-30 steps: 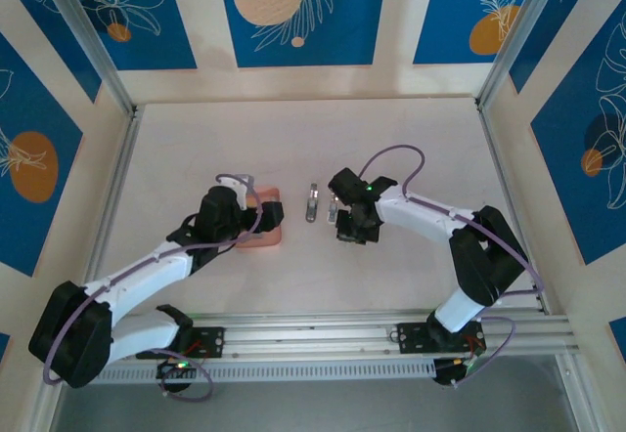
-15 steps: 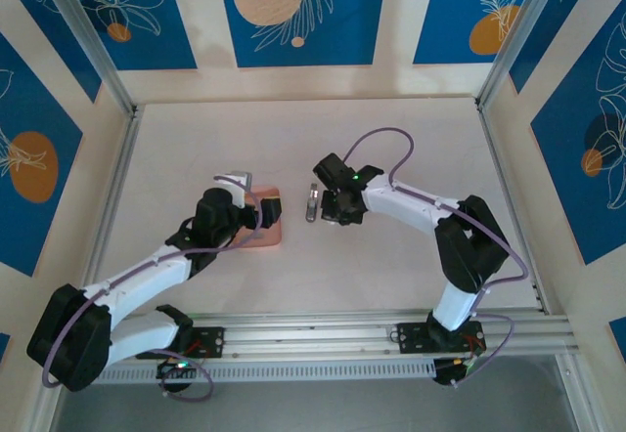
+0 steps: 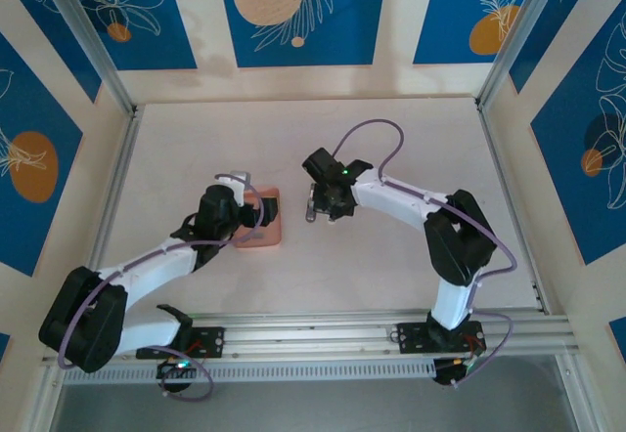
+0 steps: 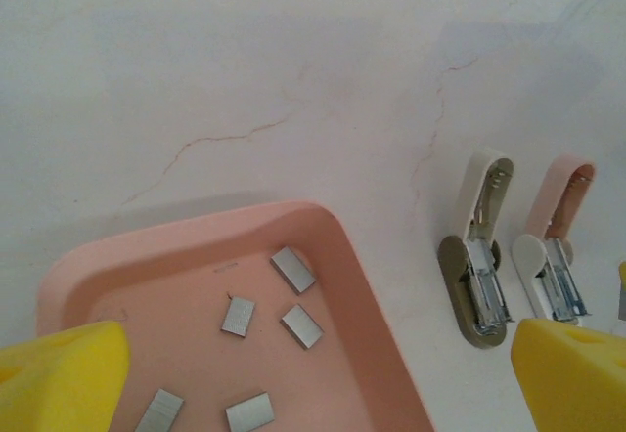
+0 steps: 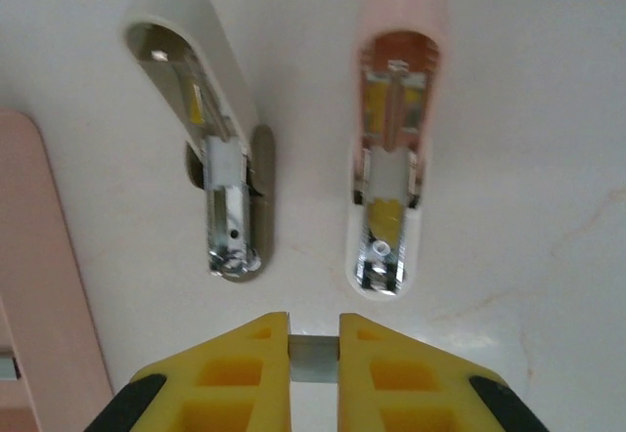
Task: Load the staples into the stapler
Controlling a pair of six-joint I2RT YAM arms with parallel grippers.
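Right claw pinches one small grey staple strip, just beside the open cream stapler and open pink stapler in the middle of the desk. Left claw is spread wide over the pink tray, where five staples lie.

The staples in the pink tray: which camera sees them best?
The left wrist view: five staples lie apart on the pink tray's floor, outlines sharp. In the top view the tray shows, but its staples are too small to tell. In the right wrist view, the right gripper pinches one grey strip, probably a staple.
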